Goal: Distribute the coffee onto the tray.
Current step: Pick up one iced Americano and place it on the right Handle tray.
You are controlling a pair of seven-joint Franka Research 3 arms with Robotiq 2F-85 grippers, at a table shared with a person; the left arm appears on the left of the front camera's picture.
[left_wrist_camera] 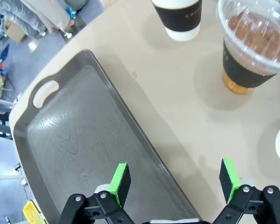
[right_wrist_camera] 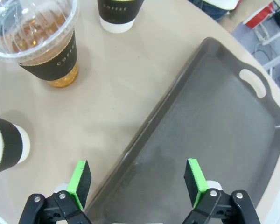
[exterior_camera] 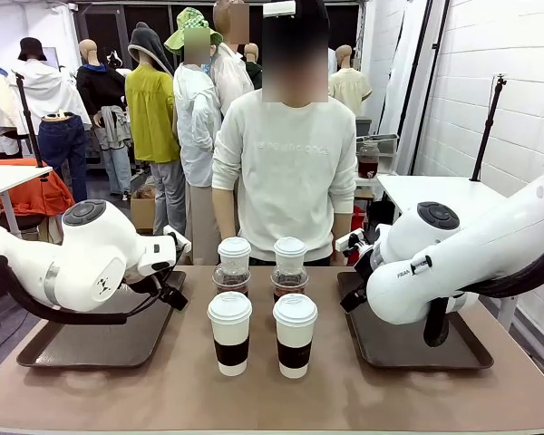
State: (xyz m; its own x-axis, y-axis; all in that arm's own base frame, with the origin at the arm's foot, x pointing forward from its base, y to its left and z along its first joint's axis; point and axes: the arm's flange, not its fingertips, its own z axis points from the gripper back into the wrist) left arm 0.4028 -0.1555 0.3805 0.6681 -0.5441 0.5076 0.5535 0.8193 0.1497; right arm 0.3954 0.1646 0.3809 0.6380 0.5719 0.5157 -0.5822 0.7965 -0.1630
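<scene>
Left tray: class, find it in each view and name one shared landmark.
Front view: left tray, lower left.
Left wrist view: diagonal across the left half, its edge beneath the left gripper.
Right wrist view: that tray is the right tray instead.
Shared landmark: the tan table.

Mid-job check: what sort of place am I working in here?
Likely an indoor robot lab staged as a coffee counter: painted white brick wall, a table holding two grey trays, and lidded coffee cups set before a standing person.
</scene>
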